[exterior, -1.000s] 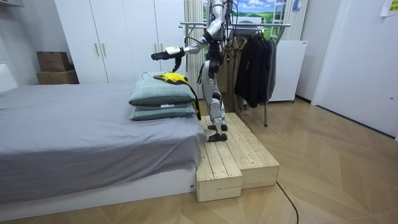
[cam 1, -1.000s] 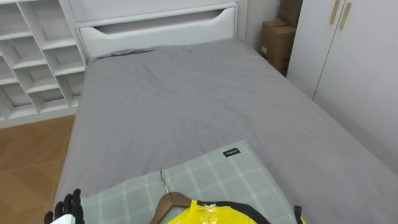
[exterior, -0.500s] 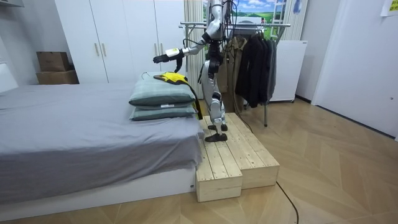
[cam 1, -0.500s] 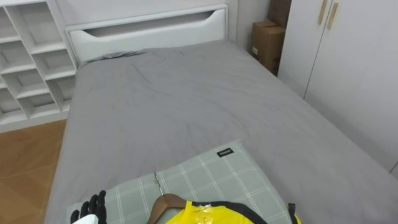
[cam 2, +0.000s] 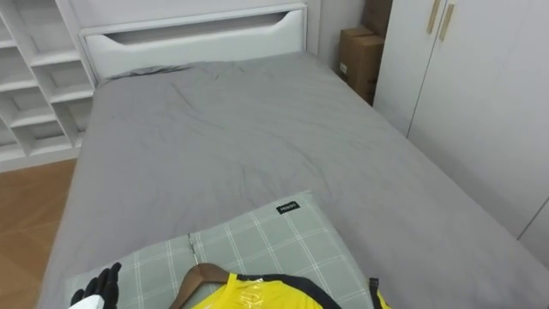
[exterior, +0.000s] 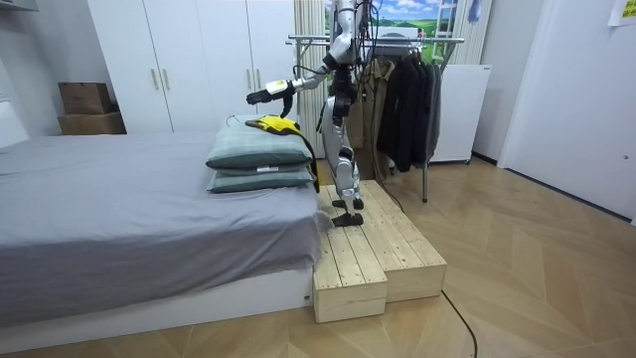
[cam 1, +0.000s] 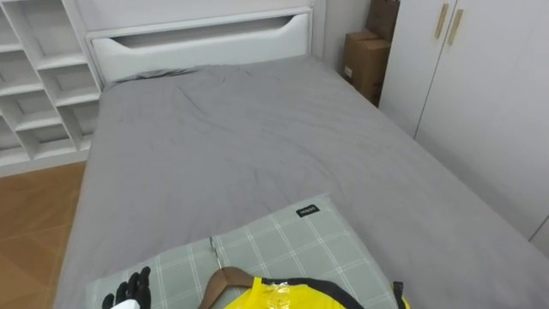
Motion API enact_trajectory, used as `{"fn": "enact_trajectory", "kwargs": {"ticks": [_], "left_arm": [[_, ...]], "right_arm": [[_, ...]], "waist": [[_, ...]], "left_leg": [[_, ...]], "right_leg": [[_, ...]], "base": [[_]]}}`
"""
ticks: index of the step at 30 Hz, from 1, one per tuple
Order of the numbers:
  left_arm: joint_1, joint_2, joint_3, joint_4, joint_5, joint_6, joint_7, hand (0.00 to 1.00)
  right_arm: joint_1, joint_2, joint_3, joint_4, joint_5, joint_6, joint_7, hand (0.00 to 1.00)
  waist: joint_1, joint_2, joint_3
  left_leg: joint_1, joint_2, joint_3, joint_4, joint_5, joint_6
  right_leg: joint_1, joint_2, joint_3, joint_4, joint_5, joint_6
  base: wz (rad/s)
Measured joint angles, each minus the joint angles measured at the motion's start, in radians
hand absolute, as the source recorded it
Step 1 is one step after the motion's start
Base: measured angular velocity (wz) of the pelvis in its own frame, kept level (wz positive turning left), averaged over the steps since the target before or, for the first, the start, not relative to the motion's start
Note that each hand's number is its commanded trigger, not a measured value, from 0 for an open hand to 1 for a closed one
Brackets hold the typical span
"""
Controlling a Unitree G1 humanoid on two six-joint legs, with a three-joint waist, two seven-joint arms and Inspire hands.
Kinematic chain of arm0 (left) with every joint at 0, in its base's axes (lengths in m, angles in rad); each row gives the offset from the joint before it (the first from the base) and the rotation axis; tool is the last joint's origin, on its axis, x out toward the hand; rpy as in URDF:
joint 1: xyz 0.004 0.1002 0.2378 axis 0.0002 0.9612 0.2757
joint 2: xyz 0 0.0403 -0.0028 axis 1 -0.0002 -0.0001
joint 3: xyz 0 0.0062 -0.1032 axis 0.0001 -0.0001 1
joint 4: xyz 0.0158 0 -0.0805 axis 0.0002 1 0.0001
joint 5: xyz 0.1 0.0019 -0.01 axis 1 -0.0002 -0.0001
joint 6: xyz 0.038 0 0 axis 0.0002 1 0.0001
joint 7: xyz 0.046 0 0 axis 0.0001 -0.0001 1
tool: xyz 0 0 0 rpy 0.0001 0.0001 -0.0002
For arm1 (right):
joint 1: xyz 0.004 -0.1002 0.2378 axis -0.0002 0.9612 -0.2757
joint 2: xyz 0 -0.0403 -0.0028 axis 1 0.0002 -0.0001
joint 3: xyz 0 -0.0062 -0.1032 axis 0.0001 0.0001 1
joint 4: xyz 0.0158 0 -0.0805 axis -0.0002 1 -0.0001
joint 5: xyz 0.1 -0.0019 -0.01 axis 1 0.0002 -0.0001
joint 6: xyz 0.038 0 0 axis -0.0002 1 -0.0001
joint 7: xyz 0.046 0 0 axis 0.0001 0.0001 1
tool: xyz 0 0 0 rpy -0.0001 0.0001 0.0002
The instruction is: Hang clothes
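as the robot stands on the wooden platform [exterior: 363, 261] at the pillow end of the bed [cam 1: 240, 137], facing the headboard, the yellow garment [cam 1: 296, 297] lies on its wooden hanger [cam 1: 225, 277] atop the checked pillow [cam 1: 292, 240], just below the head camera. the left hand [cam 1: 127, 290] hovers over the pillow's left edge, fingers loose and spread, grasping nothing. the garment lies to the right of that hand, near but apart from it. the hanger's bar runs across the view, left to right. its metal hook [cam 1: 214, 250] points away from the robot, toward the headboard. judgement: the left hand is the nearer one and would need to travel rightward to reach the hanger's neck. the room view supplies the wider setting: the arm held out level above two stacked pillows, and the clothes rack [exterior: 383, 42] with dark coats [exterior: 407, 99] behind the robot. that rack is the likely destination, which would call for a turn. the hook's direction reads from the eye views.
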Motion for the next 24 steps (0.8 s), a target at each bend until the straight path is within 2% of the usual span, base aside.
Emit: {"fn": "enact_trajectory", "kwargs": {"ticks": [10,14,20,24], "left_arm": [[0.0,-0.011,-0.001,0.001,-0.001,0.0,0.0,0.0],[0.0,-0.021,-0.001,0.009,-0.001,-0.009,0.0,0.0],[0.0,-0.048,-0.001,0.069,-0.014,-0.009,-0.001,0.0],[-0.002,-0.051,0.0,0.093,-0.046,-0.009,-0.002,0.0]], "right_arm": [[-0.002,0.004,0.0,-0.001,0.001,-0.002,0.0,0.0],[-0.002,0.005,0.0,0.0,0.0,-0.004,0.0,0.0],[0.001,0.007,0.0,0.0,0.005,-0.01,0.0,0.0],[0.001,0.017,0.0,0.0,0.008,-0.01,-0.002,0.0]], "waist": [[-0.014,-0.001,0.0007],[-0.015,-0.01,0.0061],[-0.014,-0.013,0.0036],[-0.015,-0.019,-0.0002]], "left_leg": [[0.0,0.0,0.0,0.0,0.0,0.0],[0.001,0.0,0.002,-0.003,0.0,0.0],[0.002,0.001,0.008,-0.006,0.0,0.0],[0.005,0.002,0.009,-0.006,0.0,0.0]], "right_leg": [[0.001,0.0,0.001,0.0,0.0,0.0],[-0.001,0.0,0.003,0.0,0.0,0.0],[-0.016,0.001,0.012,0.001,0.0,0.0],[-0.016,0.003,0.022,0.001,0.0,0.0]], "base": [[0.0],[0.0],[-0.05],[-0.07]]}}
